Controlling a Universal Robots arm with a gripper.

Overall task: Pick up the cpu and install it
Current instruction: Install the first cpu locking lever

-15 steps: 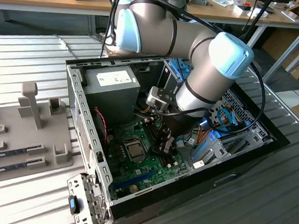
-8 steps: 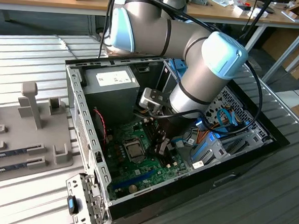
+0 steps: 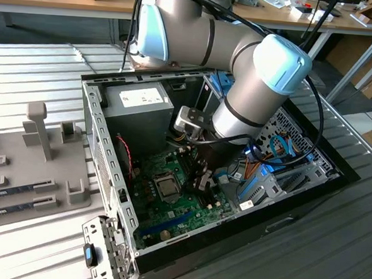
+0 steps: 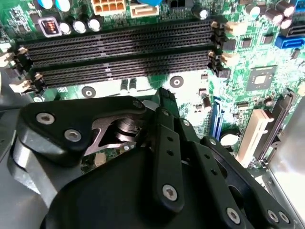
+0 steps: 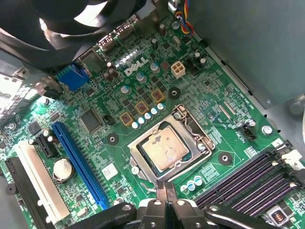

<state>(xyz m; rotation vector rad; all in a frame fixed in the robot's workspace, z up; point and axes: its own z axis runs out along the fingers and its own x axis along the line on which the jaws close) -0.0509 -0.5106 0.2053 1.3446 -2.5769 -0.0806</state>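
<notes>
Ribbed metal bench carrying an opened computer case, laid on its side so the motherboard faces up for access. Item: cpu, silvery top, already seated flat in its socket frame. Gripper hovers just beside the socket, fingertips pressed together, holding nothing. Memory slots stand unfilled nearby.

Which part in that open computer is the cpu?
Look inside the open computer case at the green board on its floor. Near the board's middle sits a metal-framed socket; the cpu is the flat silvery square inside it, unlike the dark soldered chips and long black memory slots.
</notes>
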